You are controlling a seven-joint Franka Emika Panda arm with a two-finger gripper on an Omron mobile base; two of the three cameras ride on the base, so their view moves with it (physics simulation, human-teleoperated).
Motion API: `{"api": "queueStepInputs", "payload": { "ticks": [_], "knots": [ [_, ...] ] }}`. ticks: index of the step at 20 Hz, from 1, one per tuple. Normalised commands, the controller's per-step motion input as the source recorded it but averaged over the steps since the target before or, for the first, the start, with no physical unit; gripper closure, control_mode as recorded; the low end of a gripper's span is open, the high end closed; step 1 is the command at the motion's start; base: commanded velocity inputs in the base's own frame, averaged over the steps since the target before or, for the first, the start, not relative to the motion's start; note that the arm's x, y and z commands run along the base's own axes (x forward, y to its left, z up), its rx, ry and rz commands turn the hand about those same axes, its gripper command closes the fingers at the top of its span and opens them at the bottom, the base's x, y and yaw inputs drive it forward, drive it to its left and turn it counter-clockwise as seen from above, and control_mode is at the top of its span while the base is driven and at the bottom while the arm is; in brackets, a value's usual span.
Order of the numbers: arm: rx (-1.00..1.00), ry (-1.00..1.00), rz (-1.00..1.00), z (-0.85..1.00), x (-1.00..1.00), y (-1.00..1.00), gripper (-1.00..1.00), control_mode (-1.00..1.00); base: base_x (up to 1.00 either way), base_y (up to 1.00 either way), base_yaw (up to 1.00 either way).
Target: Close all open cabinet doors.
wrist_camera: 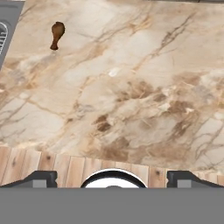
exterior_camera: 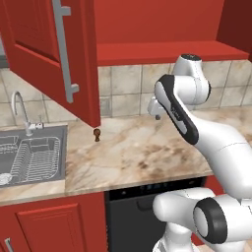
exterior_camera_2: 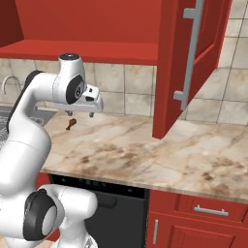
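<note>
**Two doors stand open; the arm has not reached either**

Two cabinet doors hang open over the countertop [exterior_camera: 142, 147]. One cabinet door [exterior_camera: 54, 54] swings out above the counter's end by the sink [exterior_camera: 34, 157], its lower corner over a small brown drumstick [exterior_camera: 97, 135]. The other cabinet door [exterior_camera_2: 186, 63] juts out above the opposite stretch of the counter, its grey bar handle [exterior_camera_2: 190, 53] facing outward.

The gripper [exterior_camera_2: 81, 112] hovers between them, pointing down at the bare marble. Its fingertips [wrist_camera: 39, 178] are spread wide and hold nothing.

A grasp on a handle is probably unnecessary. I judge the cleaner way is to lift the hand to door height, set it against the outer panel near the free edge, far from the hinges, and push in an arc until the door meets the cabinet front. A push close to the hinge would likely slip.
</note>
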Motion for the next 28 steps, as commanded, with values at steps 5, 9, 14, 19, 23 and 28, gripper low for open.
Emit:
{"api": "queueStepInputs", "payload": {
  "ticks": [5, 9, 14, 19, 23, 28],
  "knots": [
    [0.0, 0.0, 0.0, 0.0, 0.0, 0.0, -1.0, 1.0, 0.19, -0.33, 0.0],
    [0.0, 0.0, 0.0, 0.0, 0.0, 0.0, -1.0, 1.0, 0.29, -0.21, 0.0],
    [0.0, 0.0, 0.0, 0.0, 0.0, 0.0, -1.0, 1.0, 0.37, -0.15, 0.0],
    [0.0, 0.0, 0.0, 0.0, 0.0, 0.0, -1.0, 1.0, 0.32, -0.08, 0.0],
    [0.0, 0.0, 0.0, 0.0, 0.0, 0.0, -1.0, 1.0, 0.01, -0.04, 0.0],
    [0.0, 0.0, 0.0, 0.0, 0.0, 0.0, -1.0, 1.0, 0.0, 0.0, 0.0]
  ]
}}
